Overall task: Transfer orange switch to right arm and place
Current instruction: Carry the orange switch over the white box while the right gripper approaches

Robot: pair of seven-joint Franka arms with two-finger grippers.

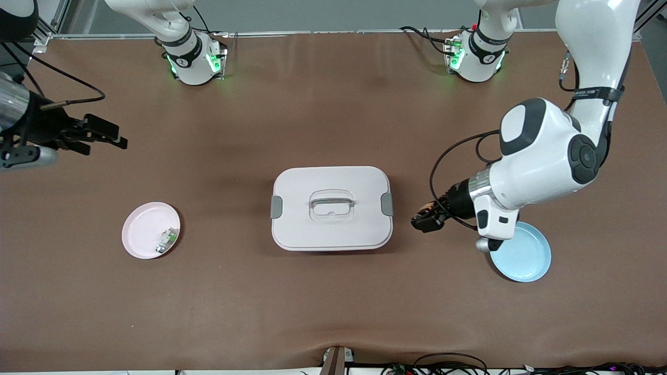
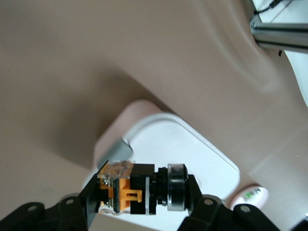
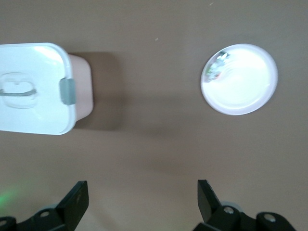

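Note:
The orange switch [image 2: 130, 187], a stubby black part with an orange clip and a silver-rimmed round end, lies crosswise between the jaws of my left gripper [image 2: 142, 191], which is shut on it. In the front view the left gripper [image 1: 424, 220] hangs over the table between the white box and the blue plate, and a bit of the orange switch [image 1: 429, 209] shows at its tip. My right gripper [image 1: 107, 134] waits over the table at the right arm's end, open with nothing in it. In its own wrist view the right gripper [image 3: 143, 198] stands wide over bare table.
A white lidded box [image 1: 302, 229] with a handle sits mid-table. A pink plate [image 1: 141, 226] holding a small white-and-green part [image 1: 165, 240] lies toward the right arm's end. A blue plate [image 1: 527, 258] lies partly under the left arm's wrist.

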